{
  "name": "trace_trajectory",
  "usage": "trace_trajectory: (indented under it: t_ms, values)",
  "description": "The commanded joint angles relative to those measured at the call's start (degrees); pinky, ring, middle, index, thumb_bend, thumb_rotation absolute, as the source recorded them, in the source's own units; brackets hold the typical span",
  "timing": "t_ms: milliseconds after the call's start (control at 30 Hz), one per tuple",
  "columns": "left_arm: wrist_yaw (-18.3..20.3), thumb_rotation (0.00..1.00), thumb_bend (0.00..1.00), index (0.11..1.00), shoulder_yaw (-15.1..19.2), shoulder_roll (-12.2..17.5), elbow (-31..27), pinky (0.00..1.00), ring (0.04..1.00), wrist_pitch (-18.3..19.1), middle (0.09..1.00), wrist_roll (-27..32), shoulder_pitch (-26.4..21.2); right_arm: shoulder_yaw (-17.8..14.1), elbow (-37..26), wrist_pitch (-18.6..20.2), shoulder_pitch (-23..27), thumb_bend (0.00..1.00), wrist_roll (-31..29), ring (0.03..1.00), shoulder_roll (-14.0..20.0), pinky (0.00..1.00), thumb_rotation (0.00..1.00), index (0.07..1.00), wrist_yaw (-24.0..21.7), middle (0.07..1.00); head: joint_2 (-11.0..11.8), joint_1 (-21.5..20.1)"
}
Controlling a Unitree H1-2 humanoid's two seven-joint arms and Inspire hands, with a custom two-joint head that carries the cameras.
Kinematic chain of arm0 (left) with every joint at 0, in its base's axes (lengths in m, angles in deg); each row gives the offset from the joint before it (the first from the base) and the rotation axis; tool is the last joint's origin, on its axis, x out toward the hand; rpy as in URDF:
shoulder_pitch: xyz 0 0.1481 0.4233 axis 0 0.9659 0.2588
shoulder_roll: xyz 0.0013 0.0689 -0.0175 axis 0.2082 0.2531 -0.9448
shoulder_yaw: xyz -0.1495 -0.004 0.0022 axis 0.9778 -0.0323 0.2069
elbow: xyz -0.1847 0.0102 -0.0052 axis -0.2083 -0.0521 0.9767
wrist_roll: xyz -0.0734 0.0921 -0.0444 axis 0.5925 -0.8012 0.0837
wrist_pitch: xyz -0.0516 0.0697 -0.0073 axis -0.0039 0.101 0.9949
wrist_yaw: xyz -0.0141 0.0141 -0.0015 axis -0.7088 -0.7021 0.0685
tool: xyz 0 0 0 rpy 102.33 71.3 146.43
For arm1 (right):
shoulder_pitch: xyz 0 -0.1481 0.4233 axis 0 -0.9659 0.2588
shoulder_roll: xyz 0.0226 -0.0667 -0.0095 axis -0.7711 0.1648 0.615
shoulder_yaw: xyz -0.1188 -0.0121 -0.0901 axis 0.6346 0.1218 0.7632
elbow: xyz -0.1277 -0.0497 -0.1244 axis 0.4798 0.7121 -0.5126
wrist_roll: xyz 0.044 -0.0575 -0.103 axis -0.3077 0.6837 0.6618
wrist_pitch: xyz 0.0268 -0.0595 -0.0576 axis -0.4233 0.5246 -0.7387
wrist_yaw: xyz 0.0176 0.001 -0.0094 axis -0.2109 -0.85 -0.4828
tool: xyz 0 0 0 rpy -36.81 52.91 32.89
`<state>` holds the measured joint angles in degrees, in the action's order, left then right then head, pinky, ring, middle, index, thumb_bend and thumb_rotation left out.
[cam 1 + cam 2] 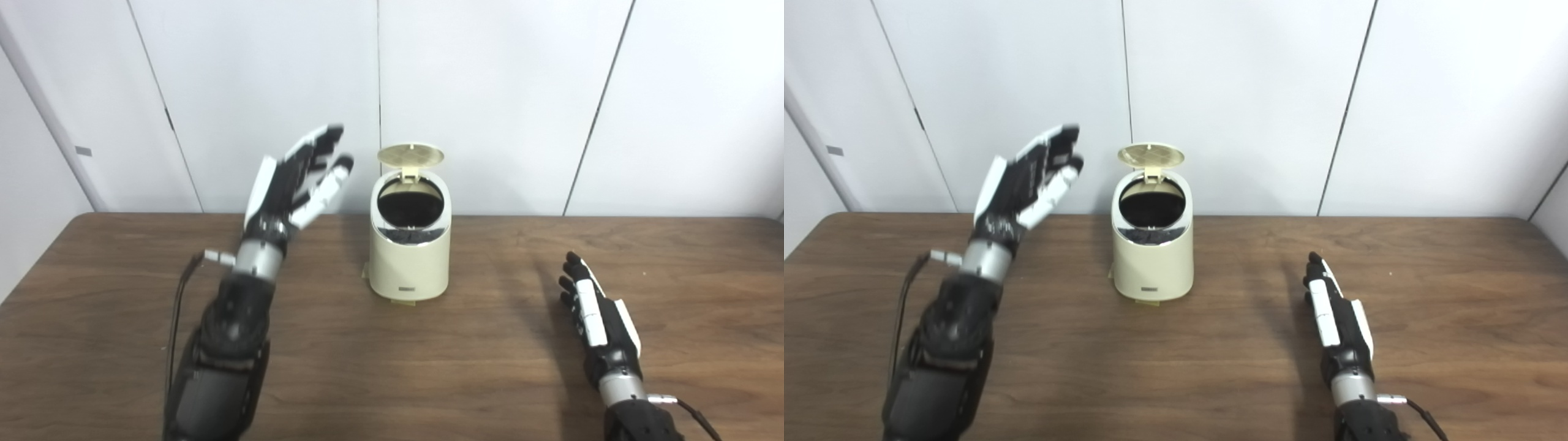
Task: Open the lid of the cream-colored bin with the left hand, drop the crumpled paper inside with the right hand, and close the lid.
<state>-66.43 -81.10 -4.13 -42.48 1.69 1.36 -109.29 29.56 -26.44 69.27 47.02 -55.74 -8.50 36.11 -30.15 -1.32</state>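
The cream-colored bin [409,254] stands near the far edge of the table [122,343], its lid [410,155] upright. No crumpled paper is visible. The left hand [300,177], fingers spread and holding nothing, should press the lid down gently from behind. The right hand [591,309] is held on its side above the table, empty, toward the near right corner.

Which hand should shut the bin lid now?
Probably the left hand: it is raised and open beside the upright lid. The right hand is held low above the table, farther from the bin.
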Motion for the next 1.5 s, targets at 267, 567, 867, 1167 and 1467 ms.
trace_trajectory:
  t_ms: [267,567,867,1167,1467]
  values:
    - [3.17,0.65,0.53,0.905,-5.24,2.38,5.47,0.86,0.9,0.81,0.899,-6.6,-11.53,1.26,-0.67,-0.25,-0.43,0.65,0.39,0.908,0.19,0.91,1.0,0.925,0.02,0.948,0.09,0.29]
    - [8.26,0.67,0.59,0.915,-13.08,4.42,11.59,0.89,0.947,1.26,0.943,-14.35,-17.23,2.88,-0.42,-0.38,-0.37,0.63,1.33,0.87,0.85,0.93,1.0,0.919,-0.02,0.925,0.15,0.2]
    - [9.44,0.71,0.63,0.819,-19.59,7.36,13.7,0.84,0.924,-1.99,0.913,-23.78,-18.28,3.81,-1.04,0.47,-0.19,0.61,4.22,0.845,0.68,0.86,1.0,0.913,1.1,0.913,-0.43,-0.26]
    - [8.75,0.67,0.63,0.602,-19.9,8.2,13.12,0.78,0.903,-3.92,0.878,-28.61,-16.21,4.74,-1.66,1.17,-0.37,0.56,6.91,0.825,0.92,0.8,1.0,0.921,1.2,0.906,-0.94,-0.6]
    - [10.22,0.73,0.62,0.604,-18.97,8.66,11.34,0.79,0.91,-4.78,0.87,-29.73,-14.51,5.5,-2.7,2.7,-0.52,0.55,8.99,0.827,1.11,0.79,1.0,0.929,1.26,0.91,-1.79,-0.97]
